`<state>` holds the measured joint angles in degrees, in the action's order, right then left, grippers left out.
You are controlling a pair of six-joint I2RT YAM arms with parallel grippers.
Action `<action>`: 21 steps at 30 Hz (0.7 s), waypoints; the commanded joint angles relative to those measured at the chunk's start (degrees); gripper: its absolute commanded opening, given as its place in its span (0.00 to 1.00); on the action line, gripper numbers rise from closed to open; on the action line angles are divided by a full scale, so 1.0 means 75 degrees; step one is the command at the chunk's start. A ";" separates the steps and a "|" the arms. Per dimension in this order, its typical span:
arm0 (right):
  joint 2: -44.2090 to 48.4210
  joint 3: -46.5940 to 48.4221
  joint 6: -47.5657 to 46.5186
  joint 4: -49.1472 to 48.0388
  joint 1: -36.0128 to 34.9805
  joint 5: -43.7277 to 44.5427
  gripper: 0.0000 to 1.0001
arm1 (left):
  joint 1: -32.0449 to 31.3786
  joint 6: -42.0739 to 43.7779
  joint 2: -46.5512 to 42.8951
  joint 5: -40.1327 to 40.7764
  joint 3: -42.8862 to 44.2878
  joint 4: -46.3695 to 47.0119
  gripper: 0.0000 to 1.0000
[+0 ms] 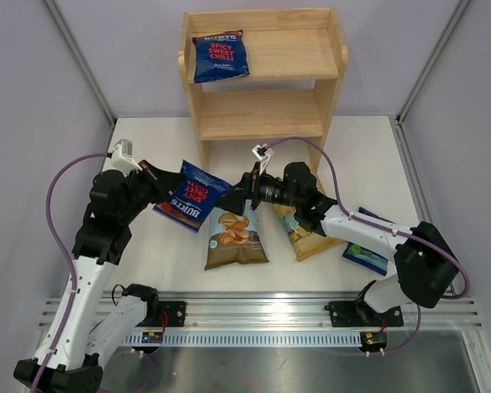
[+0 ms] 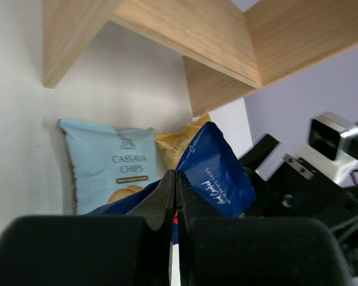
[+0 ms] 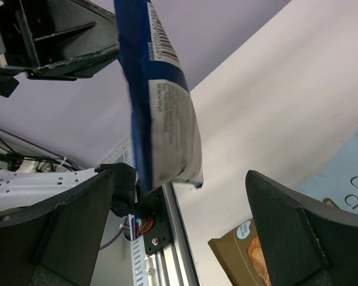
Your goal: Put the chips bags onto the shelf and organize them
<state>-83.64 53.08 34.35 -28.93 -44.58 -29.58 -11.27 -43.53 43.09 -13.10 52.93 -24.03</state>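
Nearest the arm bases, in the lower middle of the top view, a pale-blue and olive bag (image 1: 236, 237) is laid flat on the bench (image 1: 147, 254). "CASSAVA CHIPS" can be read on it in the left wrist view. Just to its right a yellow bag (image 1: 311, 239) is partly covered by the right arm. Further right lies a small dark blue bag with a green mark (image 1: 367, 255), whose lettering cannot be read.

Up and left of the Cassava bag, a held Burts bag (image 1: 193, 196) is lifted clear of the bench. It is pinched at its edge by the left gripper (image 1: 165, 188), whose jaws are pressed together on it. "BURTS" and red "SPICY SWEET CHILLI" are printed on its front; a barcode and small print are shown on its back in the right wrist view. The right gripper (image 1: 245, 192) is placed just beside this bag's right corner, its jaws spread.

At the top centre the shelf (image 1: 290, 53) stands. A second Burts bag (image 1: 219, 56), with the same lettering, is laid on the left of its upper tier.
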 commanded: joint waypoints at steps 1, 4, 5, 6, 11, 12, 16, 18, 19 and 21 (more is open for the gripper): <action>-0.0168 0.0187 -0.0220 -0.0970 -0.0185 -0.0026 0.99 | -0.0477 -0.0301 -0.0062 -0.0140 0.0466 0.0637 0.00; -0.0368 0.0061 0.0118 -0.1774 -0.0220 -0.0273 0.99 | -0.0817 -0.0465 0.0031 -0.0081 0.0490 0.0824 0.00; -0.0403 0.0001 0.0328 -0.1988 -0.0220 -0.0274 0.99 | -0.0864 -0.0570 0.0055 -0.0127 0.0490 0.0883 0.00; -0.0415 -0.0034 0.0388 -0.2118 -0.0220 -0.0274 1.00 | -0.0934 -0.0606 0.0055 -0.0244 0.0490 0.0954 0.00; -0.0497 0.0036 0.0623 -0.2318 -0.0209 -0.0355 0.81 | -0.1041 -0.0689 0.0207 -0.0655 0.0419 0.1364 0.00; -0.0451 0.0082 0.0635 -0.2307 -0.0209 -0.0484 0.72 | -0.1041 -0.0619 0.0254 -0.0702 0.0466 0.1330 0.00; -0.0310 0.0258 0.0542 -0.1783 -0.0209 -0.0708 0.44 | -0.1041 -0.0151 0.0500 -0.0959 0.0654 0.1060 0.00; -0.0193 0.0503 0.0401 -0.1407 -0.0209 -0.0929 0.31 | -0.1029 0.0353 0.0652 -0.1100 0.0899 0.0897 0.00; -0.0123 0.0598 0.0331 -0.0987 -0.0197 -0.0977 0.29 | -0.1029 0.0575 0.0711 -0.1066 0.1039 0.0594 0.08; -0.0029 0.0785 0.0237 -0.0447 -0.0162 -0.1164 0.24 | -0.1029 0.1220 0.0816 -0.0996 0.1355 0.0311 0.22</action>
<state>-86.96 54.54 38.06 -36.82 -45.69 -34.44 -18.70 -41.30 48.73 -17.32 57.80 -21.39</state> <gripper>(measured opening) 0.264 0.183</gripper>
